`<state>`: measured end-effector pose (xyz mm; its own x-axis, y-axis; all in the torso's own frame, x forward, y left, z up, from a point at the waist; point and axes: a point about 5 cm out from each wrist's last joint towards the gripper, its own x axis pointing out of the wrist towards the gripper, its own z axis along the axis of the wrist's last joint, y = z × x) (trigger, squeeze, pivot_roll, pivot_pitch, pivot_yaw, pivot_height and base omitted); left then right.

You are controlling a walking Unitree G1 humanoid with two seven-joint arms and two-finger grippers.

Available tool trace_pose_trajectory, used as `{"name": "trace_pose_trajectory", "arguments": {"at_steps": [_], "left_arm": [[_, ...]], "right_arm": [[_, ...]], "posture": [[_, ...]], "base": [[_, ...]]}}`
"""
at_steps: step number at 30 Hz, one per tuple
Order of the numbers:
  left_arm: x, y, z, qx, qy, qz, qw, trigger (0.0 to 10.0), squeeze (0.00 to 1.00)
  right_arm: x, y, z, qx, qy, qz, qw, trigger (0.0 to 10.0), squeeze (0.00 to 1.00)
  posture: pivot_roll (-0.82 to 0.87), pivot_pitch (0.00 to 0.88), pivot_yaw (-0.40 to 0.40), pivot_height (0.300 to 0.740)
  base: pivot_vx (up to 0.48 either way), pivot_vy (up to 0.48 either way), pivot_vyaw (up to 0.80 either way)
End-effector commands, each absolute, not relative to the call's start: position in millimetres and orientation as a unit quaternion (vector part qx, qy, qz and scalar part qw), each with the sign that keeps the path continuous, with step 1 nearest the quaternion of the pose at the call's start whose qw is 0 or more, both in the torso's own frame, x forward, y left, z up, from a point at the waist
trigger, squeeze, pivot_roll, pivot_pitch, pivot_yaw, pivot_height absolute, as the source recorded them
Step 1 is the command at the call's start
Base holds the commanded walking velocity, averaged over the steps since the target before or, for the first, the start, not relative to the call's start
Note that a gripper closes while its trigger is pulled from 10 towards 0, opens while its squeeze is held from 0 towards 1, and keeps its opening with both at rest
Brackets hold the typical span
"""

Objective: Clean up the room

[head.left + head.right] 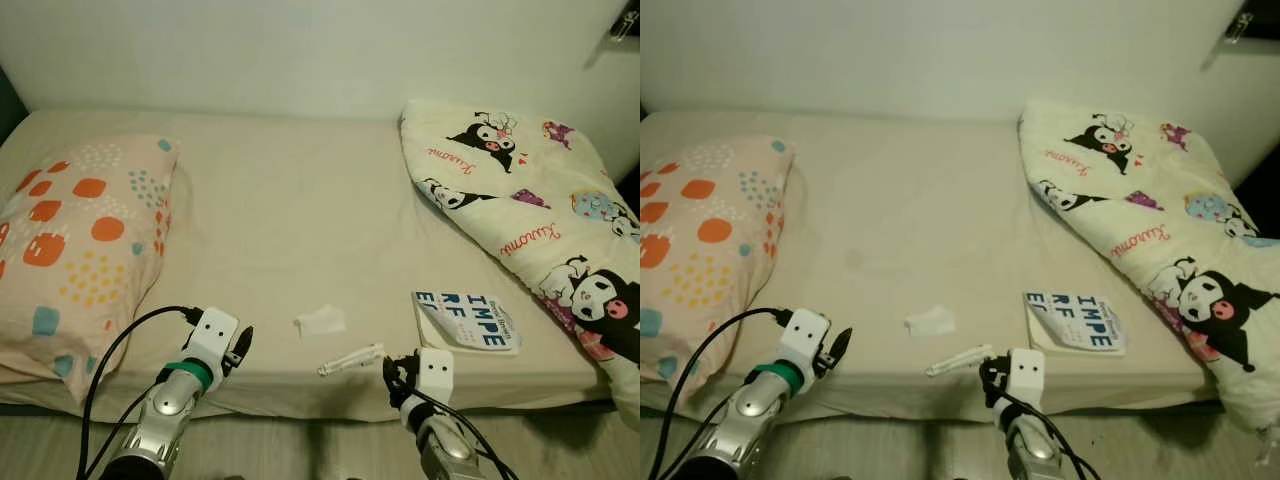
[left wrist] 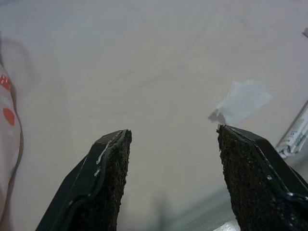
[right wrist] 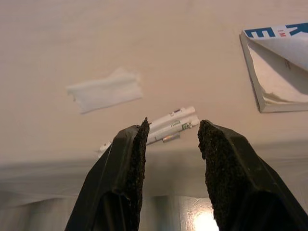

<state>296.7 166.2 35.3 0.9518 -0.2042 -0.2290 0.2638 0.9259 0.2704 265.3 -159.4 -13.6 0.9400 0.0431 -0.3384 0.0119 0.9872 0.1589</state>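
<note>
A crumpled white tissue (image 1: 320, 320) lies on the beige bed sheet (image 1: 290, 220) near the front edge. A thin white wrapper (image 1: 351, 360) lies just right of it, at the very edge. A book (image 1: 465, 321) with blue letters on its cover rests further right. My right gripper (image 3: 171, 132) hovers at the bed's edge with the wrapper (image 3: 163, 129) just beyond its open fingers (image 3: 127, 159). My left gripper (image 2: 171, 144) is open over bare sheet, left of the tissue (image 2: 240, 101), holding nothing.
A pillow (image 1: 75, 245) with orange and teal patterns lies at the left. A cartoon-print quilt (image 1: 545, 210) is bunched along the right side. A white wall (image 1: 300, 50) stands behind the bed. Pale floor (image 1: 300, 445) shows below the bed's front edge.
</note>
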Motion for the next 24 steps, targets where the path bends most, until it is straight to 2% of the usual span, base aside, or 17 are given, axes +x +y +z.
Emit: {"name": "trace_pose_trajectory", "arguments": {"at_steps": [1, 18, 24], "left_arm": [[290.1, 168.4, 28.4, 0.151, 0.117, -0.121, 0.974, 10.0, 0.0], [288.2, 167.1, 28.5, 0.157, 0.118, -0.123, 0.973, 10.0, 0.0], [293.4, 166.6, 39.5, 0.186, 0.085, -0.137, 0.969, 10.0, 0.0]], "right_arm": [[262.1, -160.7, -15.9, 0.08, 0.176, 0.004, 0.981, 10.0, 0.0], [262.2, -161.8, -15.1, 0.078, 0.174, 0.005, 0.982, 10.0, 0.0], [264.4, -160.9, -11.5, 0.083, 0.162, 0.007, 0.983, 10.0, 0.0]], "posture": [[0.03, 0.076, 0.036, 0.645], [0.03, 0.091, 0.037, 0.58], [0.03, 0.106, 0.029, 0.555]], "base": [[0.0, 0.0, 0.0], [0.0, 0.0, 0.0], [0.0, 0.0, 0.0]]}}
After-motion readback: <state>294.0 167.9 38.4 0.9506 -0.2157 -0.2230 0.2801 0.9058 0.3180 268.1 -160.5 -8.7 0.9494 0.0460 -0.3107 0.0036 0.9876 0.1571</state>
